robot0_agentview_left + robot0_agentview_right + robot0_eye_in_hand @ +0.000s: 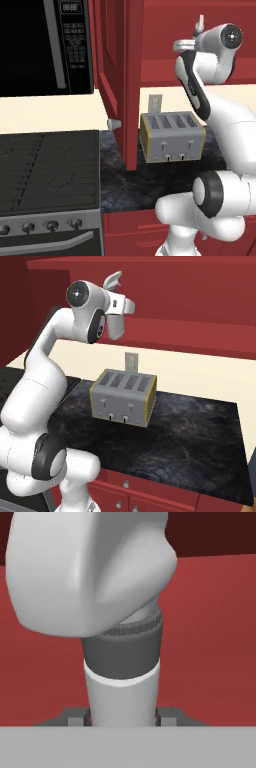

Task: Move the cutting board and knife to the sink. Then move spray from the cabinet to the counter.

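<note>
While the dark red cabinet (125,60) stands with its door swung out above the black tabletop (190,426) and toaster (122,396), the pale spray (100,587) sits inside it, neck between the claw (123,717) fingertips, whose grip I cannot confirm.

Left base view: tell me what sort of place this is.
A kitchen, rendered in simulation. A stove with knobs sits under a black microwave, and a four-slot toaster stands on the black stone counter below dark red cabinets.
</note>
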